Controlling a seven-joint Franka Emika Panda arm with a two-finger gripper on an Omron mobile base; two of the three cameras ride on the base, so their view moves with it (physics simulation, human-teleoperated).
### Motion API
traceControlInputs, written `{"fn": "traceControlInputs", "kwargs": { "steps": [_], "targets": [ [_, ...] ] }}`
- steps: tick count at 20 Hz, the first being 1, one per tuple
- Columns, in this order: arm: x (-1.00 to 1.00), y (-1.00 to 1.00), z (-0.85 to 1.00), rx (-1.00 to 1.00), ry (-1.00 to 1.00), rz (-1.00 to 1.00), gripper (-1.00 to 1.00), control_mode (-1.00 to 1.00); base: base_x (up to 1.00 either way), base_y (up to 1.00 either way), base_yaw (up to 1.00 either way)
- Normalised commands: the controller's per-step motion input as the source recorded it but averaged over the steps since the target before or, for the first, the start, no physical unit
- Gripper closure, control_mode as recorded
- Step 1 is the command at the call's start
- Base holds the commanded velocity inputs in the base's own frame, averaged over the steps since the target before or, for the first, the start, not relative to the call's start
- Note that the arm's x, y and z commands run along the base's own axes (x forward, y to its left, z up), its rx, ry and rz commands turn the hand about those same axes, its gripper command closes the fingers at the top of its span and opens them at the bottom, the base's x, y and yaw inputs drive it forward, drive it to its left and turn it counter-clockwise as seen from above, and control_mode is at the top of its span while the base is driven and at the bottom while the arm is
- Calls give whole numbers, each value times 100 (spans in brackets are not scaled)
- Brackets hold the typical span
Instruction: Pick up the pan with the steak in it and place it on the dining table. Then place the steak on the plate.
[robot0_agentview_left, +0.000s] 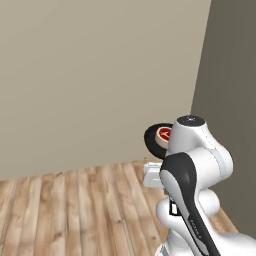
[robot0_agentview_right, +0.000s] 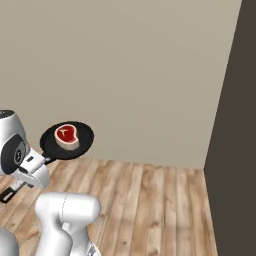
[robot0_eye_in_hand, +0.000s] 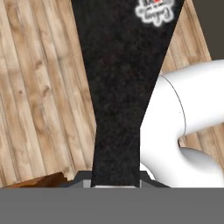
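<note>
— One pan (robot0_agentview_left: 154, 140) up in the air, steak (robot0_agentview_left: 165, 134) inside, half hidden behind the white arm?

— Yes; from the right, the gripper (robot0_agentview_right: 44, 161) is clamped on its handle, beige wall (robot0_agentview_right: 150, 75) behind, wooden floor (robot0_agentview_right: 150, 200) below. Hand camera: black handle (robot0_eye_in_hand: 120, 87) close up.

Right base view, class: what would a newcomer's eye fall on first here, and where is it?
The red steak lying in the black pan, carried in the air in front of a bare beige wall at the left. The hand is shut on the pan's handle just below and left of it. Under both runs a wooden plank floor.
</note>
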Motion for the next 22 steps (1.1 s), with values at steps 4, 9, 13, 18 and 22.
{"fn": "traceControlInputs", "kwargs": {
  "steps": [4, 9, 13, 18, 22],
  "targets": [
    [0, 0, 0, 0, 0, 0, 100, 100, 100, -11, 10],
    [0, 0, 0, 0, 0, 0, 100, 100, 56, -16, 32],
    [0, 0, 0, 0, 0, 0, 100, 100, 31, -7, 40],
    [0, 0, 0, 0, 0, 0, 100, 100, 12, -2, 44],
    [0, 0, 0, 0, 0, 0, 100, 100, 3, 0, 45]
  ]
}}
